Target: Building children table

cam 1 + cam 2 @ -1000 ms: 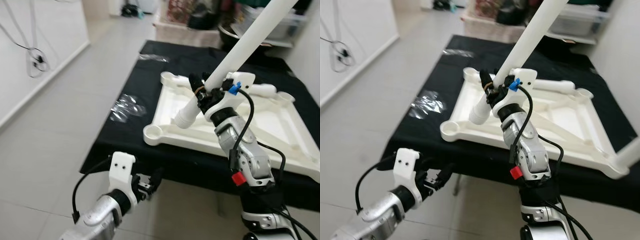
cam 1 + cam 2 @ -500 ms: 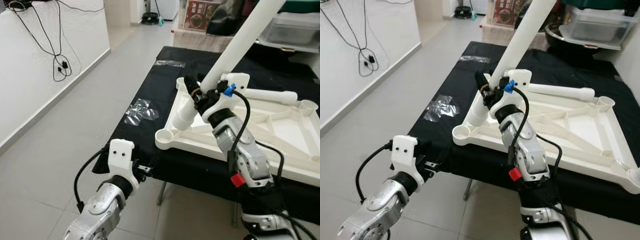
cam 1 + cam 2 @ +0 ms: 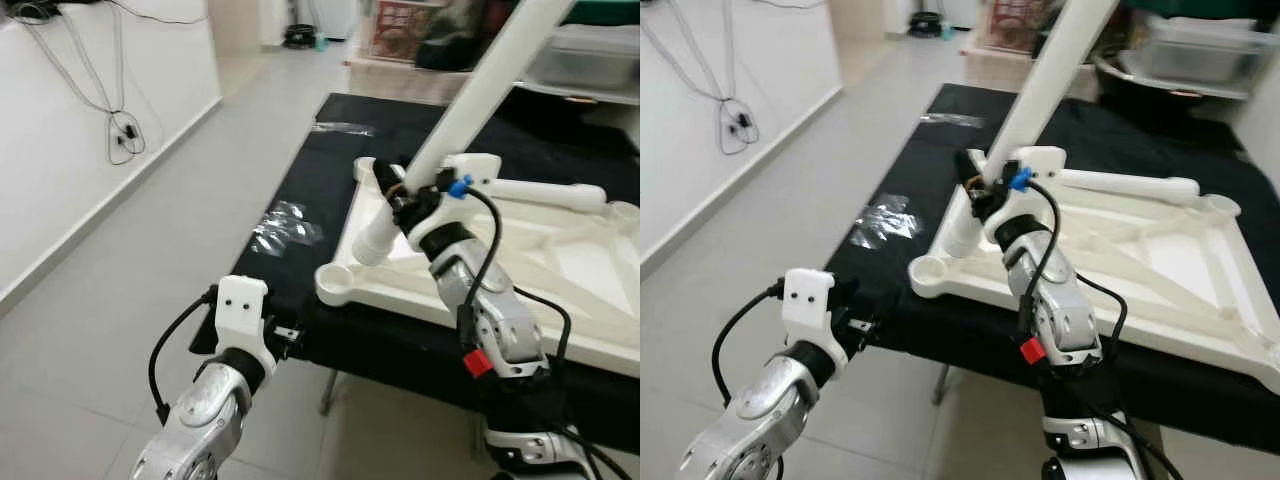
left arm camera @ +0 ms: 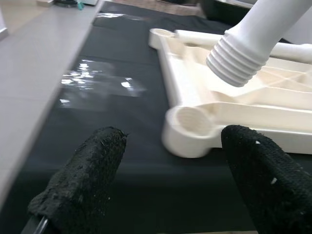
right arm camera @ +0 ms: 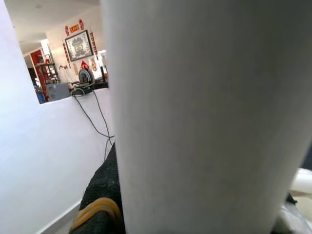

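Note:
A white children's table top (image 3: 560, 262) lies upside down on a black-covered table (image 3: 300, 180). My right gripper (image 3: 398, 192) is shut on a long white table leg (image 3: 470, 95), held tilted. The leg's threaded end (image 3: 372, 243) hangs just above and beyond the near-left corner socket (image 3: 337, 281). In the right wrist view the leg (image 5: 204, 117) stands close against a black finger (image 5: 100, 204). My left gripper (image 4: 174, 135) is open, low at the table's front-left edge, facing that socket (image 4: 190, 124) with nothing between its fingers (image 4: 83, 180).
A second white leg (image 3: 545, 190) lies along the far side of the table top. Clear plastic wrap (image 3: 285, 225) sits on the black cloth to the left. Grey tiled floor (image 3: 150, 200) and a white wall with hanging cables (image 3: 120, 130) lie on the left; boxes stand behind.
The camera has shifted, so the whole scene sits differently. My left gripper has risen from below the table edge to close against it. The right gripper keeps the leg over the corner.

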